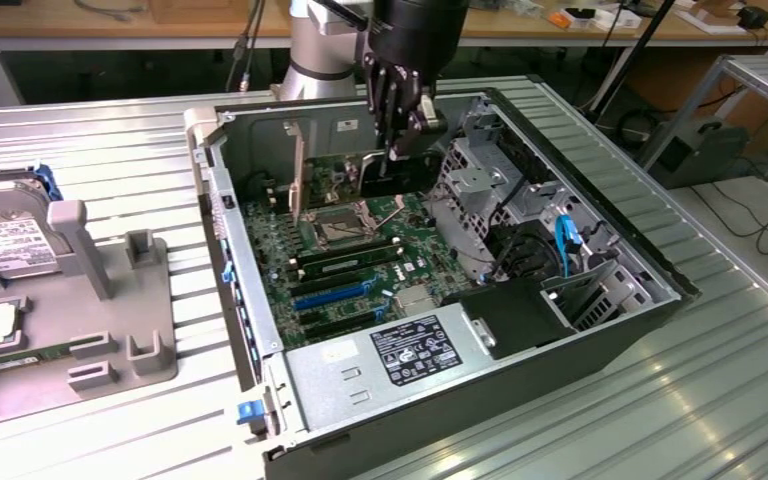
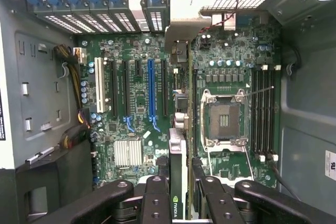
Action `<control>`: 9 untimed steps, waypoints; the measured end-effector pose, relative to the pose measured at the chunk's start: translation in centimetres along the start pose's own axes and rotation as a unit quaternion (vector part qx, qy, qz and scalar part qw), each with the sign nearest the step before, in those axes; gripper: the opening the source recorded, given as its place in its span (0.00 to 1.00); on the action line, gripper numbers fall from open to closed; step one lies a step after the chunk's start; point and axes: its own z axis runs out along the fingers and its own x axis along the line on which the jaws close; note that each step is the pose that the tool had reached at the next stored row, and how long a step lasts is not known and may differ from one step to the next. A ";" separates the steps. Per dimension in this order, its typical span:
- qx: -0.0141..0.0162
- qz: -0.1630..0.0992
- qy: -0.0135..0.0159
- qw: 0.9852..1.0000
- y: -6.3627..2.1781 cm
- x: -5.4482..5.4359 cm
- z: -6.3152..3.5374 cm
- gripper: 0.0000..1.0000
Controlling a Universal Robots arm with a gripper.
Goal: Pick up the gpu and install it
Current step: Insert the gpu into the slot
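Wrist view, lower centre: the gripper [image 2: 181, 200] pinches the gpu [image 2: 177, 156] edge-on over the motherboard [image 2: 136, 98]. Pickup is done; it apparently isn't seated in a slot yet.

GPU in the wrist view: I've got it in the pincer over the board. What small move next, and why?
Probably ease it straight down a little. The pincer grips the gpu edge-on and upright, above the motherboard between the blue slot and the CPU socket, its bracket toward the rear openings. The slot beneath is hidden, so go slowly.
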 end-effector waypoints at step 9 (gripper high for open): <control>0.000 0.000 0.000 1.000 0.01 0.0 0.32 0.27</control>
